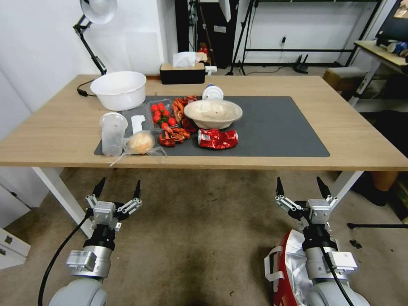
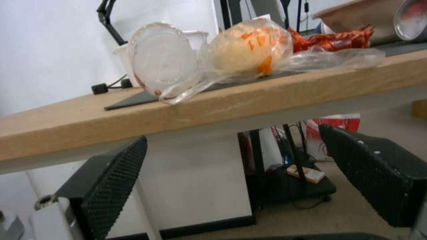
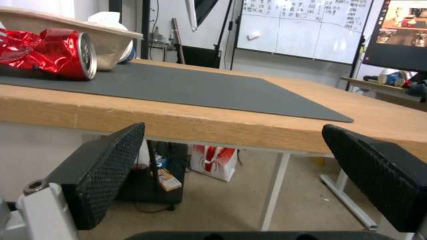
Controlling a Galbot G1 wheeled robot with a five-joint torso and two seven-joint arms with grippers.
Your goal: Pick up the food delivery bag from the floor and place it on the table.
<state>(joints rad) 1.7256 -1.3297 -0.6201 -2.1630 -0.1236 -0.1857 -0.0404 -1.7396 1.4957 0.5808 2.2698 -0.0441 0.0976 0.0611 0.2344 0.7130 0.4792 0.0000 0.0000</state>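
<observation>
I had the right gripper (image 1: 303,187) spread wide and holding nothing, poised just short of the worktop (image 1: 63,127) edge. Directly beneath its arm, the food delivery bag (image 1: 289,272) stood on the floor (image 1: 199,229). The left gripper (image 1: 118,188) was likewise released, level with it, below the plastic cup (image 1: 113,132).

Table (image 1: 63,127): light wood, dark grey mat (image 1: 276,127) centred. On mat: beige bowl (image 1: 213,113), crushed red can (image 1: 217,138), plastic cup (image 1: 113,132). White bowl (image 1: 119,89), tissue box (image 1: 182,73) on bare wood. Floor (image 1: 199,229): stained carpet w/ food delivery bag (image 1: 289,272).
</observation>
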